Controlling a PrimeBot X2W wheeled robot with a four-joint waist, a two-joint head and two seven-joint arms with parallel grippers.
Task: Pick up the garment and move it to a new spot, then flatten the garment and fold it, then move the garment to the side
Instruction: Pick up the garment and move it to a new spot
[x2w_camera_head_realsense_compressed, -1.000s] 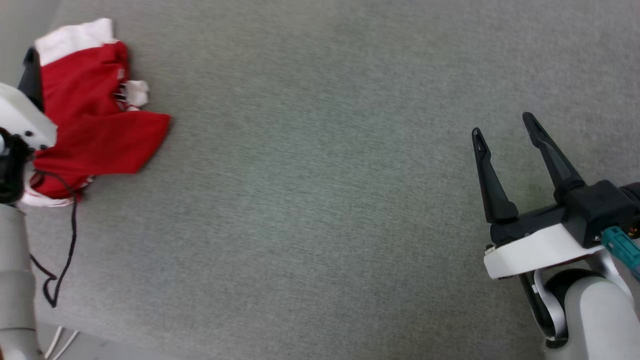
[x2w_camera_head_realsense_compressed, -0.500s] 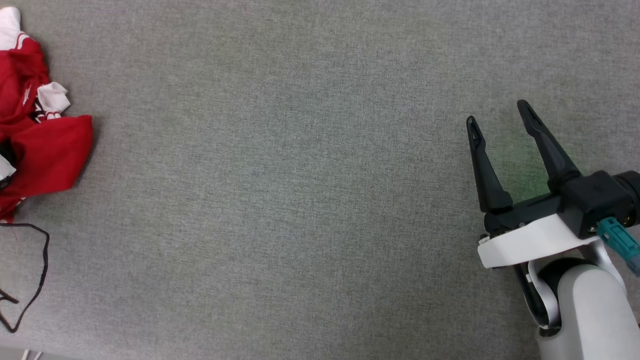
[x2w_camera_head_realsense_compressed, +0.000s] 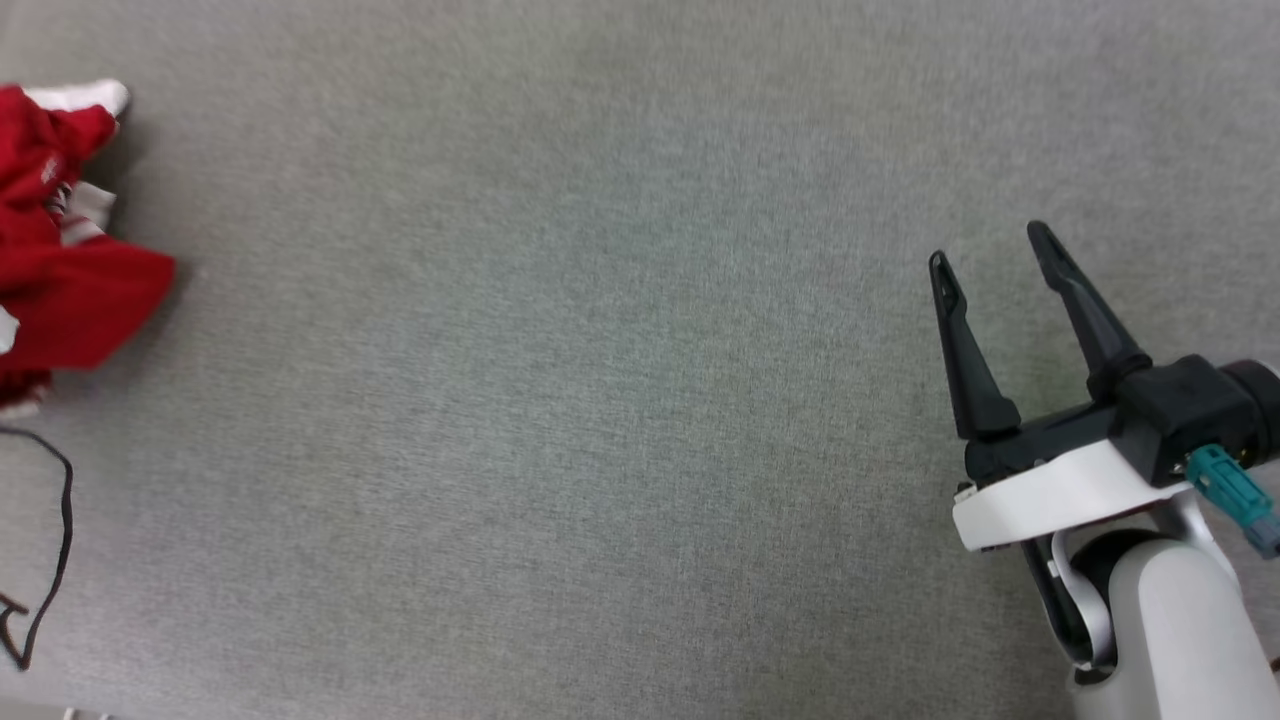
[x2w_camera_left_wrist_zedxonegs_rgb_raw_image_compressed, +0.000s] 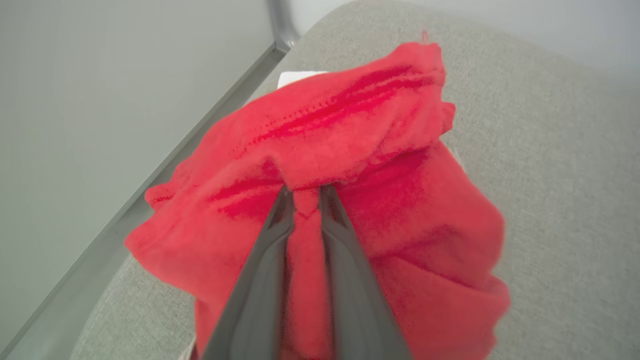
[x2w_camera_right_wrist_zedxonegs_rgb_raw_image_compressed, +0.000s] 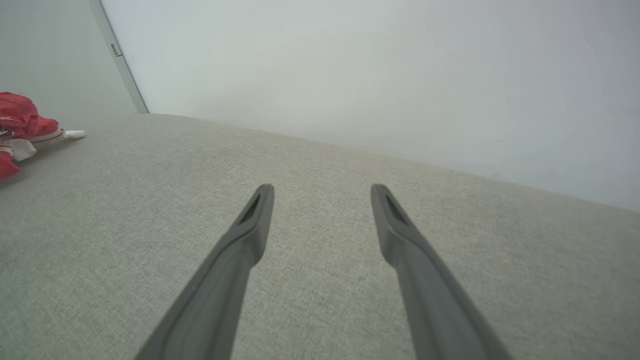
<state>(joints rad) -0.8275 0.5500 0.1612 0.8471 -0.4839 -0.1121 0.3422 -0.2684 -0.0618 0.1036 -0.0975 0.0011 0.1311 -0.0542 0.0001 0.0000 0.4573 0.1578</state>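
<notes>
The garment (x2w_camera_left_wrist_zedxonegs_rgb_raw_image_compressed: 350, 150), a red shirt bunched into a loose heap, sits in the centre of my left wrist view. The left gripper (x2w_camera_left_wrist_zedxonegs_rgb_raw_image_compressed: 305, 192) rises from the bottom edge into it, its two dark fingers drawn close together and clamped on a fold of red cloth, with a narrow strip of fabric showing between them.

In the head view the garment (x2w_camera_head_realsense_compressed: 60, 260) lies at the far left edge of the frame, partly cut off, with bits of white sleeve and striped trim showing among the red. The fabric there is blurred, and I cannot make out any lettering or number.

The right gripper (x2w_camera_head_realsense_compressed: 990, 250) is at the lower right of the head view, well apart from the garment, its fingers spread wide and holding nothing. In the right wrist view the garment (x2w_camera_right_wrist_zedxonegs_rgb_raw_image_compressed: 20, 120) is a small red lump at the far left.

Everything rests on a bench (x2w_camera_head_realsense_compressed: 600, 400) covered in grey woven cloth. A thin black cable (x2w_camera_head_realsense_compressed: 60, 520) loops at the lower left, just below the garment. A teal connector (x2w_camera_head_realsense_compressed: 1230, 490) sticks out by the right wrist. A pale wall (x2w_camera_right_wrist_zedxonegs_rgb_raw_image_compressed: 350, 75) stands behind the bench.
</notes>
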